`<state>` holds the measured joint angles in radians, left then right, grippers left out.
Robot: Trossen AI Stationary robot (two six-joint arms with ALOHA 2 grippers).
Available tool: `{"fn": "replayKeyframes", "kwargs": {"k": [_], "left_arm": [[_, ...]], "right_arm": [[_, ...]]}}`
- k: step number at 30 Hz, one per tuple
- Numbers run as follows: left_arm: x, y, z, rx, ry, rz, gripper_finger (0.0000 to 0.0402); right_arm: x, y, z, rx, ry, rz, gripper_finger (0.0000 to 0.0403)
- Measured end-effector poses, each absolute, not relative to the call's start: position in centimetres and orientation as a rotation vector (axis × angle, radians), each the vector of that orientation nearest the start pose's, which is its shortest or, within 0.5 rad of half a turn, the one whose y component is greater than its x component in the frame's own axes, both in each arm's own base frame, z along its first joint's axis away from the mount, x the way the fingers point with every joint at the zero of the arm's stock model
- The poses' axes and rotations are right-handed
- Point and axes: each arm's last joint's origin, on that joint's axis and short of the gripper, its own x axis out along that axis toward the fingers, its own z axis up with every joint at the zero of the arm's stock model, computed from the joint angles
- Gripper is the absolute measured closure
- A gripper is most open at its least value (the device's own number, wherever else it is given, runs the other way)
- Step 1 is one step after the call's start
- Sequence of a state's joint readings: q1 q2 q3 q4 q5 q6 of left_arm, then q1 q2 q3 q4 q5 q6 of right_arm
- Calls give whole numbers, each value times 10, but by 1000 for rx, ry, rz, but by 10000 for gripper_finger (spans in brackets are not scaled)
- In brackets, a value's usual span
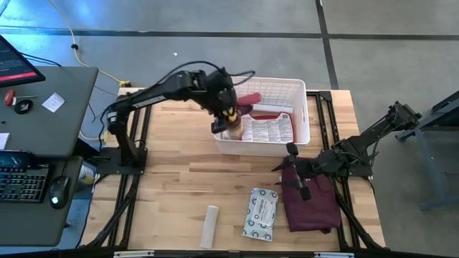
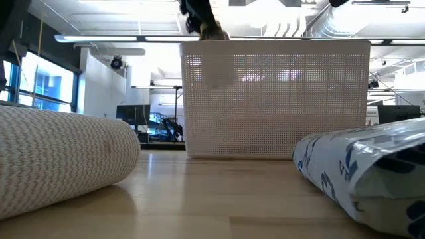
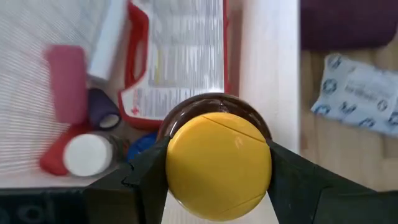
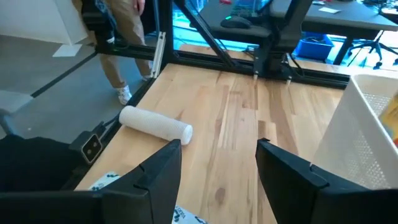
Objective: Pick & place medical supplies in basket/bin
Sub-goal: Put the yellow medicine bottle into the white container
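Note:
My left gripper (image 1: 229,120) hangs above the near left corner of the white basket (image 1: 301,107), shut on a brown bottle with a yellow cap (image 3: 217,163). In the basket lie a red first-aid case (image 3: 180,59), a pink tube (image 3: 65,84), a purple tube (image 3: 102,109) and a red tube with a white cap (image 3: 84,154). A white roll (image 1: 209,226) and a grey-white packet (image 1: 260,213) lie on the table near its front edge. My right gripper (image 4: 217,149) waits open over the maroon cloth (image 1: 312,204), with nothing between its fingers. My left gripper pinches the bottle between its two fingers at the yellow cap's two sides (image 3: 177,171). The fingers slant downward from the table's left. The bottle is lifted clear over the basket's near rim (image 3: 267,93), tilted, its cap toward the wrist and its brown body beyond.
The basket (image 2: 275,99) stands at the table's far middle, and its lattice wall rises high in the low view. Bare wood lies between the basket and the roll (image 4: 155,124). A desk with a keyboard (image 1: 21,179) stands beyond the table's left edge.

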<state>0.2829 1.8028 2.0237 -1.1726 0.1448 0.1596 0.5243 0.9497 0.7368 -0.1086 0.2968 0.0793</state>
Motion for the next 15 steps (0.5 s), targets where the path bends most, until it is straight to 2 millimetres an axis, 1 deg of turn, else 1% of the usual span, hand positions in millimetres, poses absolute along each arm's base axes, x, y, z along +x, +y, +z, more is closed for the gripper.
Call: {"fn": "replayKeyframes", "kwargs": {"k": [4, 7, 12, 15], "left_arm": [[368, 102, 368, -41, 1018, 21, 149], [376, 105, 355, -27, 1053, 12, 149], [385, 111, 344, -4, 1066, 0, 149], [385, 115, 343, -11, 1062, 8, 149]], "right_arm": [[185, 97, 296, -15, 299, 206, 206], [185, 97, 296, 5, 302, 205, 206], [185, 97, 296, 0, 302, 203, 206], [185, 97, 296, -13, 300, 201, 206]]}}
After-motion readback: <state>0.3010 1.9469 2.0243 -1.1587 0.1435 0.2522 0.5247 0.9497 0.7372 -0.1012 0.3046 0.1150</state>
